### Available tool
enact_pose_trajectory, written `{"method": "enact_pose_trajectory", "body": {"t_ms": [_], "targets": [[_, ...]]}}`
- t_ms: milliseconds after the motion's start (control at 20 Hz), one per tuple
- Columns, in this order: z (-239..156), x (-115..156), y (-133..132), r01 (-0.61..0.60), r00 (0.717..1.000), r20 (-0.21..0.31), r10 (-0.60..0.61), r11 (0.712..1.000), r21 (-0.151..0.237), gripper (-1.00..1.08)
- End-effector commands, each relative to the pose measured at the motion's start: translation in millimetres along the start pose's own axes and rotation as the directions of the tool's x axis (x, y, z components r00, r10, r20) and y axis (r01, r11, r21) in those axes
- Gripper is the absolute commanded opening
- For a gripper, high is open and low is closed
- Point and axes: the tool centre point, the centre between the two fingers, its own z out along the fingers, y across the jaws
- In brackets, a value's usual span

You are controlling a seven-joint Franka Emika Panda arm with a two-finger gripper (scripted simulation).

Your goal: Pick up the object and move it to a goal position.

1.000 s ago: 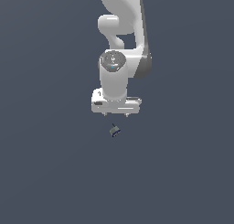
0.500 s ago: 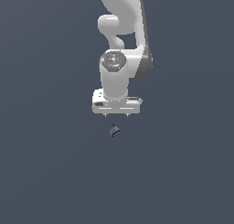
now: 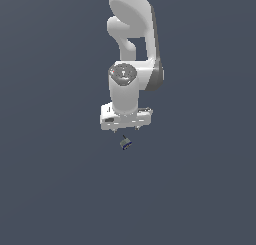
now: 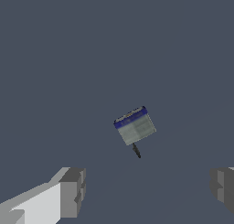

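The object (image 3: 125,143) is a tiny dark grey-blue block with a bluish face and a thin dark stub. It lies on the flat dark surface just below the gripper (image 3: 127,129) in the exterior view. In the wrist view the object (image 4: 134,127) shows a grey face with a blue strip, its stub pointing toward the fingers. The gripper (image 4: 146,191) is open, its two grey fingertips (image 4: 73,191) spread wide, empty and apart from the object.
A plain dark grey-blue floor (image 3: 55,189) fills both views. The white arm (image 3: 131,49) rises above the gripper in the exterior view.
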Motion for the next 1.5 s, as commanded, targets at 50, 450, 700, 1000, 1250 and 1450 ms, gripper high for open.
{"method": "enact_pose_trajectory", "body": {"t_ms": [50,450,700,1000,1250,1450], "targets": [[12,1,3,0.087,0.996,-0.007,-0.087,0.996,-0.007,1.0],[41,3,10,0.3,0.953,-0.023,-0.301,0.953,-0.024,1.0],[54,3,12,0.393,0.919,-0.029,-0.394,0.919,-0.032,1.0],[63,3,13,0.457,0.888,-0.033,-0.458,0.889,-0.038,1.0],[65,3,14,0.473,0.88,-0.034,-0.475,0.88,-0.04,1.0],[68,3,14,0.469,0.882,-0.034,-0.47,0.882,-0.039,1.0]]}}
